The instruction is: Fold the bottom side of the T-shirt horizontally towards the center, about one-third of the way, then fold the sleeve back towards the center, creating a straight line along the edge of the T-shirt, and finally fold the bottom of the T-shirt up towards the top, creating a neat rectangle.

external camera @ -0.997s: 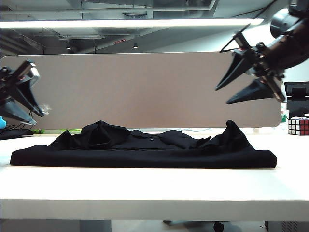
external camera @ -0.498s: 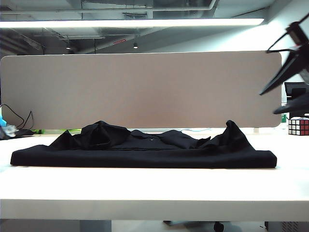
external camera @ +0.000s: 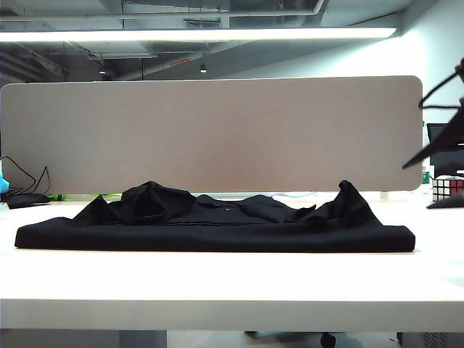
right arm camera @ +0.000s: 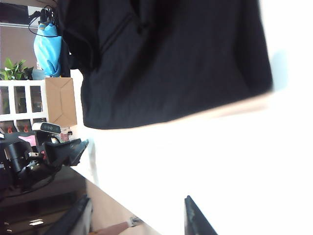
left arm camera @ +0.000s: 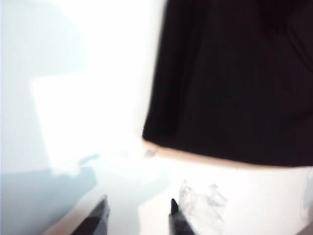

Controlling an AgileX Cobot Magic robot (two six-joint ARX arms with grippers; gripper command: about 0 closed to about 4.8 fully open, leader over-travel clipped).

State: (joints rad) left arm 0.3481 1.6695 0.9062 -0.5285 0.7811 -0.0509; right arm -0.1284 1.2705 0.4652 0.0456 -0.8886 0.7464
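Across the white table (external camera: 217, 279), the black soft-fabric T-shirt (external camera: 217, 221) is lying folded. At three o'clock the right gripper (external camera: 444, 174) is hanging, jaws apart, empty. The left gripper (left arm camera: 137, 215) is showing parted, empty fingers.

My right gripper (external camera: 444, 177) shows in the exterior view only as two long, pointed black fingers, tapering like blades, just in front of the Rubik's cube (external camera: 448, 188) at the table's far right corner. A thin black cable (external camera: 437, 92) loops in an arc above them. From its own wrist camera, my right gripper (right arm camera: 137, 218) is two dark fingers with narrow, angular tips; the rest is cut off. My left gripper (left arm camera: 137, 218) appears in its wrist camera, blurred: two short black fingertips (left arm camera: 100, 211), matte and wedge-shaped, no markings or screws that I can make out.
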